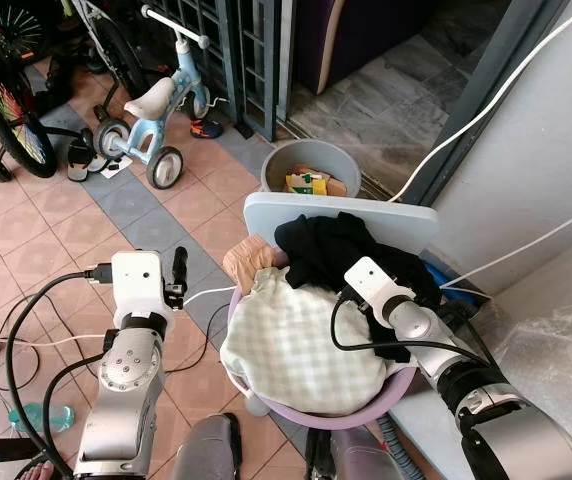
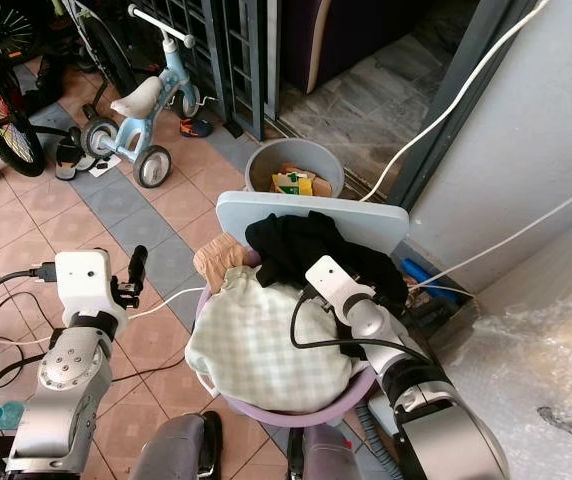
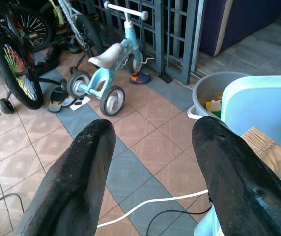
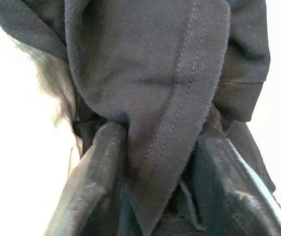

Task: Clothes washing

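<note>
The right gripper (image 4: 153, 162) had its fingers open around a fold of the black garment (image 1: 331, 250), which lay on top of the laundry in the purple basket (image 1: 361, 410) just beside a pale checked cloth (image 1: 296, 345). The left gripper (image 3: 153, 172) hovered beside the basket over the tiled floor (image 1: 36, 240), fingers spread wide and holding nothing.

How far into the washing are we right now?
Early. The purple basket is heaped: the checked cloth and tan garment lie untouched. In hand: nothing yet; the right gripper is open around the black garment on the pile. The left gripper is open over the tiled floor. Everything remains to be unloaded.
</note>
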### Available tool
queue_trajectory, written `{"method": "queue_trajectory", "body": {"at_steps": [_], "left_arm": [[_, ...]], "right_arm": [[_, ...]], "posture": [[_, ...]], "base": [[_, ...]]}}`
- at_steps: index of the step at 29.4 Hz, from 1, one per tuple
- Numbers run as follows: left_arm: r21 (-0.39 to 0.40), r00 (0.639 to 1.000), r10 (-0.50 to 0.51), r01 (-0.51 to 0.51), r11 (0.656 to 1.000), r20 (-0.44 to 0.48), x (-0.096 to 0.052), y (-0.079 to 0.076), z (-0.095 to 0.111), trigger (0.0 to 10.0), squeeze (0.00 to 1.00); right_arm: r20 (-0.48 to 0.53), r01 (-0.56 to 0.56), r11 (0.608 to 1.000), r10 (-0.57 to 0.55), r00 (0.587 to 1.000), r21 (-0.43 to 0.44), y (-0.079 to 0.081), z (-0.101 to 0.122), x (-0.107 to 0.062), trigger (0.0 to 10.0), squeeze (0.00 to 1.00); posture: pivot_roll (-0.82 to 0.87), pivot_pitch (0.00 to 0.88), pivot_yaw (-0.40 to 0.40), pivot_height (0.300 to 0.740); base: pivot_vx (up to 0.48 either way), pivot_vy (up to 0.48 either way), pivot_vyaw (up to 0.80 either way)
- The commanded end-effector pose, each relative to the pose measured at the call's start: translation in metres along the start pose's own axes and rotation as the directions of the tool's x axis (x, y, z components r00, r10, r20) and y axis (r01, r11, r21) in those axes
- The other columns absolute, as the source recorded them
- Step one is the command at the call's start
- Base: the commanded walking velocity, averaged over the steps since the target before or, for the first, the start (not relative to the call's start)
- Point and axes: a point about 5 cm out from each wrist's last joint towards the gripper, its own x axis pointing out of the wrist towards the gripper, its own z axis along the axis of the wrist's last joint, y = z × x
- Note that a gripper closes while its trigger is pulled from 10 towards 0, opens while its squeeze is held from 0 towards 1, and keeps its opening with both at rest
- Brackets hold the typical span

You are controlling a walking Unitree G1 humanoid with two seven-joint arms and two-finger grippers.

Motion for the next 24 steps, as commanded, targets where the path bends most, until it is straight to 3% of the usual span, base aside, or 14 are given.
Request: {"method": "queue_trajectory", "body": {"at_steps": [1, 15, 24], "left_arm": [[0.008, 1.0, 0.014, -0.014, 1.0, -0.011, 0.0, 0.001, -0.003, 10.0, 0.0], [0.001, 1.0, 0.028, -0.028, 1.0, -0.007, 0.002, -0.001, -0.003, 10.0, 0.0], [-0.026, 0.998, 0.033, -0.034, 0.999, -0.045, 0.003, -0.002, -0.007, 10.0, 0.0]], "right_arm": [[-0.039, -0.006, 1.0, 0.006, 0.999, 0.008, 0.0, -0.01, -0.002, 0.0, 0.0], [-0.018, -0.004, 1.0, 0.005, 1.0, 0.014, -0.004, -0.008, -0.002, 0.0, 0.0], [0.01, 0.035, 0.989, -0.037, 0.999, 0.143, -0.016, -0.006, -0.002, 0.0, 0.0]], "posture": [[0.14, 0.202, -0.016, 0.74], [0.13, 0.191, -0.03, 0.74], [0.12, 0.187, -0.031, 0.74]], "base": [[0.0, 0.0, 0.0], [0.0, 0.0, 0.0], [0.0, 0.0, 0.0]]}}
